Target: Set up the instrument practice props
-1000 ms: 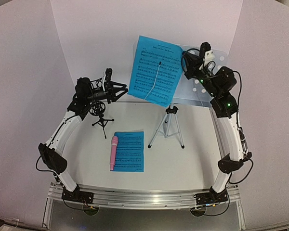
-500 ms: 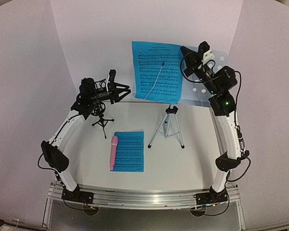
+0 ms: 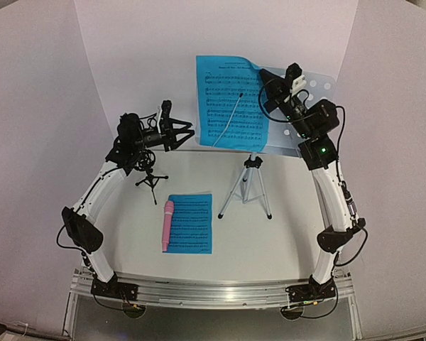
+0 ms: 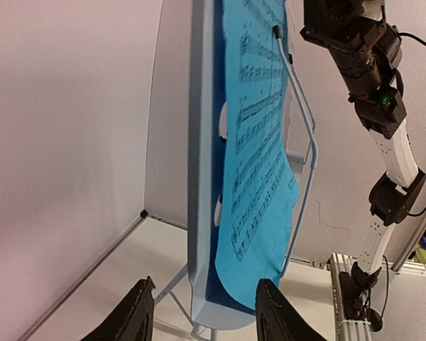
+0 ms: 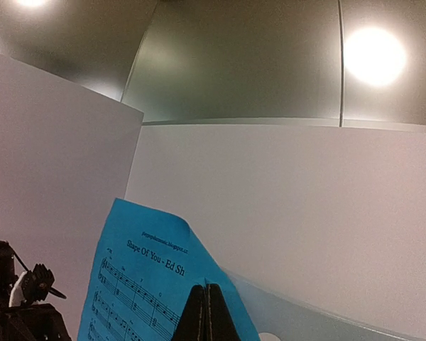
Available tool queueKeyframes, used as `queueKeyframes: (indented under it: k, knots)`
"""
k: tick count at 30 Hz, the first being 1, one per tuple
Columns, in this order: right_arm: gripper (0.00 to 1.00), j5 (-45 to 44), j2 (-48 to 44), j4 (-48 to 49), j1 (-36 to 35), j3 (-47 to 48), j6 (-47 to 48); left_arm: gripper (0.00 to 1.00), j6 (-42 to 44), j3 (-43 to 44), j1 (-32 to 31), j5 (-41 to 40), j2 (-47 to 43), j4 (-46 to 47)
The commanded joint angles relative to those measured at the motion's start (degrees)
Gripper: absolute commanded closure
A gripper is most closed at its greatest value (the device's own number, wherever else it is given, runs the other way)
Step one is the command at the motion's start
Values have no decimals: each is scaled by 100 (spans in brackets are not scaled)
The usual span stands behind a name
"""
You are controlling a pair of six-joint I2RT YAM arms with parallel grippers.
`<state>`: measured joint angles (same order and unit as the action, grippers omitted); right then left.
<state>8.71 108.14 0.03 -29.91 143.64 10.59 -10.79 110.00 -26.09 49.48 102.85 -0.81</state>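
Bright blue paper music sheet (image 3: 231,103) now sits squared, no longer tilted, on pale blue perforated stand (image 3: 319,84), just beyond the released, empty fingers of left gripper (image 4: 204,295), with right gripper (image 5: 204,312) clenched at its top corner; first sheet looks placed.

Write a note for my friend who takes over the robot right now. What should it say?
Left pincer: open, empty, beside the stand's left edge.
Right pincer: shut at the first sheet's top right edge, apparently pinching it.
Done: the stand is up on its tripod, with the first sheet on it behind the wire clip.
Left: the second sheet lies flat on the table, with the mic along its left edge. The holder stands empty by the left arm.
Probably next: release the first sheet, put up the second, then stand the mic in the holder.
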Motion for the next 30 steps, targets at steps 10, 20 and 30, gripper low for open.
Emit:
queueKeyframes:
  k: [10, 20, 30]
  knots:
    - [100, -132, -312, 1087, -11, -122, -688, 34, 175, 915, 10, 120, 121, 370]
    - [100, -183, -531, 1443, -87, -803, -808, 11, 315, 1131, -195, -42, 509, 334]
    - [100, -261, -346, 1873, -208, -836, -1011, 25, 298, 988, -257, 68, 517, 541]
